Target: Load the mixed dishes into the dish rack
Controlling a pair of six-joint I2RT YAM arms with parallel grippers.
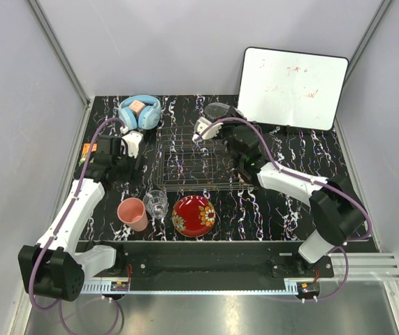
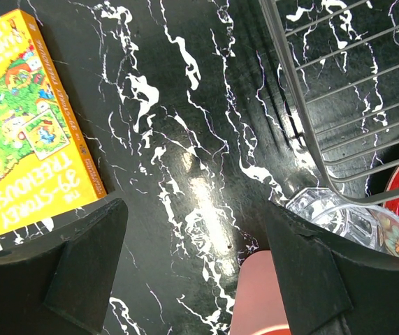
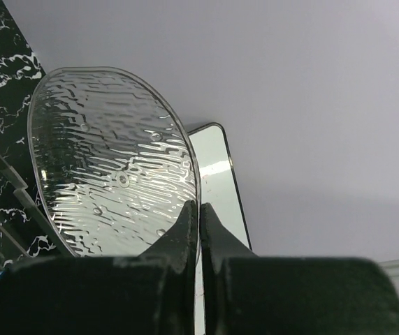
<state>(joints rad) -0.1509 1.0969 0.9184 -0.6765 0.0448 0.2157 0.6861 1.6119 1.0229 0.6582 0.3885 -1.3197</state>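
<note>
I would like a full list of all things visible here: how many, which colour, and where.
dish rack: one, dark wire, table middle.
pink cup: one, salmon, near edge, left of tumbler.
glass tumbler: one, clear, between cup and red plate.
red floral plate: one, red, in front of the rack.
rippled plate: one, clear, at the rack's far edge.
headphones: one, light blue, far left.
whiteboard: one, white, far right.
book: one, yellow-orange, left edge.
table: one, black, white veins.
left gripper: open, left of the rack.
right gripper: shut on the rippled plate.
</note>
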